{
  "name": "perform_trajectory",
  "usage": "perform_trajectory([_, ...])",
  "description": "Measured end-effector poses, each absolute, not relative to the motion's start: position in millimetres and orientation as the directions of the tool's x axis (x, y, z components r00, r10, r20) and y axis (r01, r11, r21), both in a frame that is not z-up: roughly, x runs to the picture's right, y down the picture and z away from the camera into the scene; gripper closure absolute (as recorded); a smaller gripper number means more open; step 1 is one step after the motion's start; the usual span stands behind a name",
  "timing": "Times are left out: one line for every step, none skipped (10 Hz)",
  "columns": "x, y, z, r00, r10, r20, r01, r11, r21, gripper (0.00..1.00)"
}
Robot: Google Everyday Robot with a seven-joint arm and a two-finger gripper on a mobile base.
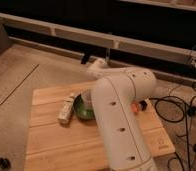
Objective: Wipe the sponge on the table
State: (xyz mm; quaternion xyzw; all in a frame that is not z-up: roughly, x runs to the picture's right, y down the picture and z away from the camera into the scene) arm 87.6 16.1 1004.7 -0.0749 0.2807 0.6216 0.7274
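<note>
Now, tool (92, 65): it is hidden behind the arm, low over the tabletop right of the bowl. It is probably turned away from my camera. I cannot tell how far open it is, or whether it has hold of anything.
Arm (118, 120): thick and white, it rises from the bottom edge of my view, bends at an elbow over the right half of the tabletop, then reaches back and to the left. It blocks the middle of my view.
Sponge (135, 107): on the tabletop, right side. It is hidden behind the arm.
Tabletop (56, 145): light wooden planks, rectangular, standing on the floor in the middle of my view.
Bowl (81, 109): green, on the tabletop left of the arm, its right part hidden behind the arm.
Bottle (66, 109): whitish, lying on its side just left of the bowl.
Bar (143, 105): black, just beside an orange-red thing on its right.
Cables (177, 107): black, looping over the floor right of the tabletop.
Floor (21, 75): pale grey, with a dark seam line running across it at the left.
</note>
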Motion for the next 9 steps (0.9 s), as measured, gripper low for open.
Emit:
perform_trajectory([79.0,17.7,1000.0,0.081,0.863,-0.499,-0.952,0.215,0.217,0.92])
perform_trajectory([77.7,20.9,988.5,0.095,0.864,-0.494,-0.952,0.223,0.208,0.86])
perform_trajectory([87.7,25.0,975.1,0.090,0.866,-0.491,-0.947,0.227,0.226,0.74])
perform_trajectory([98.3,27.8,965.4,0.074,0.869,-0.489,-0.944,0.219,0.246,0.65])
perform_trajectory([110.2,30.7,957.5,0.052,0.872,-0.487,-0.941,0.206,0.269,0.54])
perform_trajectory([118.3,32.6,952.2,0.036,0.874,-0.484,-0.938,0.197,0.287,0.45])
perform_trajectory([122.9,33.9,949.4,0.025,0.876,-0.482,-0.935,0.191,0.299,0.36])
perform_trajectory([125.5,34.4,947.7,0.017,0.878,-0.479,-0.933,0.186,0.309,0.26])
perform_trajectory([124.7,33.7,947.1,0.015,0.880,-0.474,-0.931,0.185,0.314,0.21])
